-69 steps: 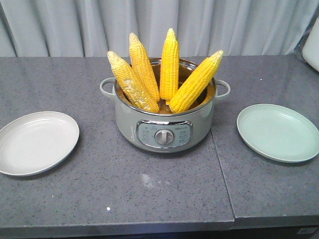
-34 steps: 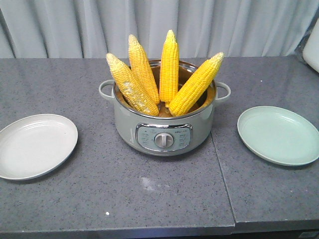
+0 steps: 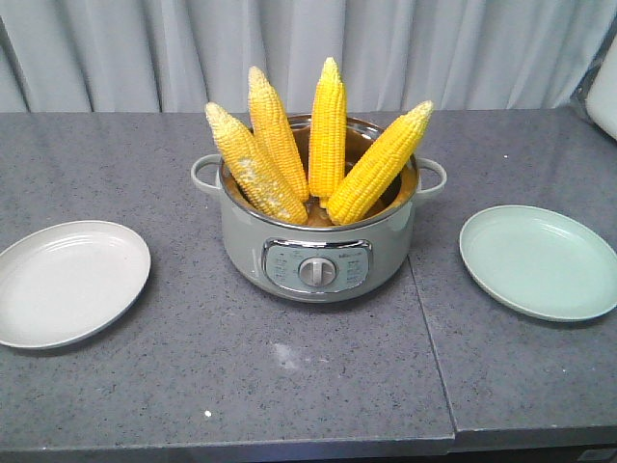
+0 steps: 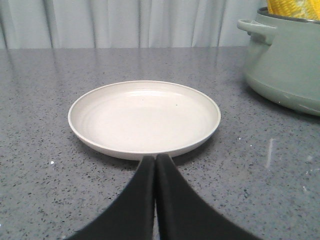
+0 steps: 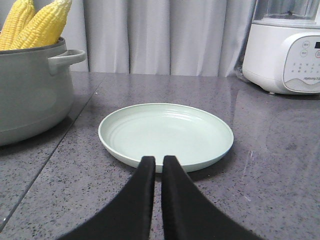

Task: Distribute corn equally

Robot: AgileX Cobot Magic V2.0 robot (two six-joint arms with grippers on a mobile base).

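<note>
**A:** Anything different from 1 second ago?

**B:** Only the framing. The whole scene sits a touch lower and further left in the front view than it did then. It matches the picture from half a second ago. The corn, pot and plates keep the same layout.

**A:** And the grippers?

**B:** The left gripper (image 4: 156, 159) has its 2 fingers pressed together with nothing between them. Its tips point at the near rim of the cream plate (image 3: 67, 282). The right gripper (image 5: 158, 160) is closed to a thin slit and also holds nothing. It points at the near rim of the green plate (image 3: 540, 260). I can't tell whether either one touches its plate.

**A:** Where's the corn?

**B:** All 4 cobs stand in the grey-green pot (image 3: 318, 231) on the table (image 3: 289, 395), between the 2 plates. They fan outward with their tips up. The left cob (image 3: 254, 164) is pale and patchy. The next cob (image 3: 278, 130) is deeper yellow. The third cob (image 3: 328, 125) stands nearly upright and is bright yellow. The right cob (image 3: 381, 162) leans towards the green plate.
</note>
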